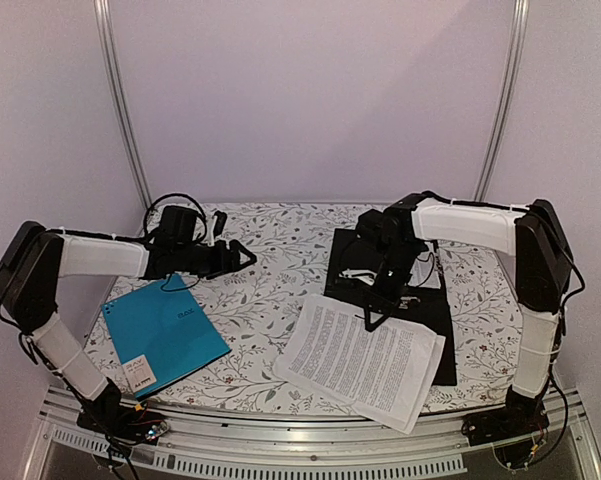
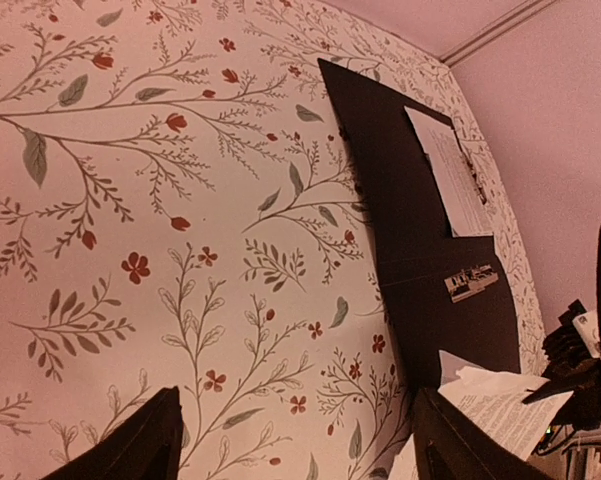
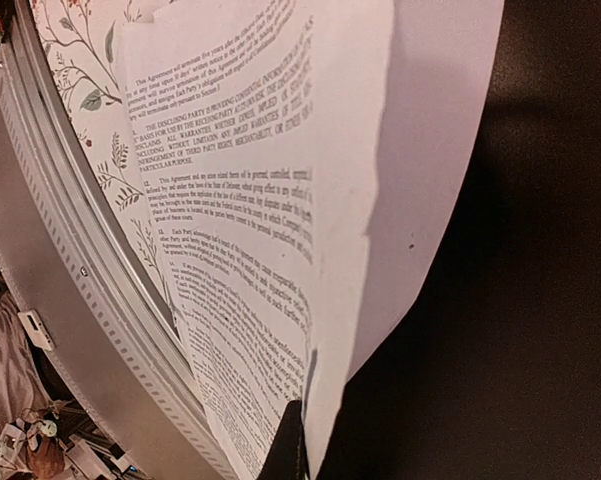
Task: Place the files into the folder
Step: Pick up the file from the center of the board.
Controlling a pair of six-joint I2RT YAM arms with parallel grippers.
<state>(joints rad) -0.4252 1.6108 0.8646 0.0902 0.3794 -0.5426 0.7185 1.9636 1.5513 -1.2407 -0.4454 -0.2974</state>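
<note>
The right jaws are clenched on the far edge of the files (image 1: 360,362), which lie at 5 o'clock on the counter (image 1: 270,300), overlapping the black folder (image 1: 432,312) at 3 o'clock. The left jaws hang released at 9 o'clock

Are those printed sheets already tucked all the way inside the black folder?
No, the printed sheets lie mostly on the floral tablecloth, only overlapping the black folder.
</note>
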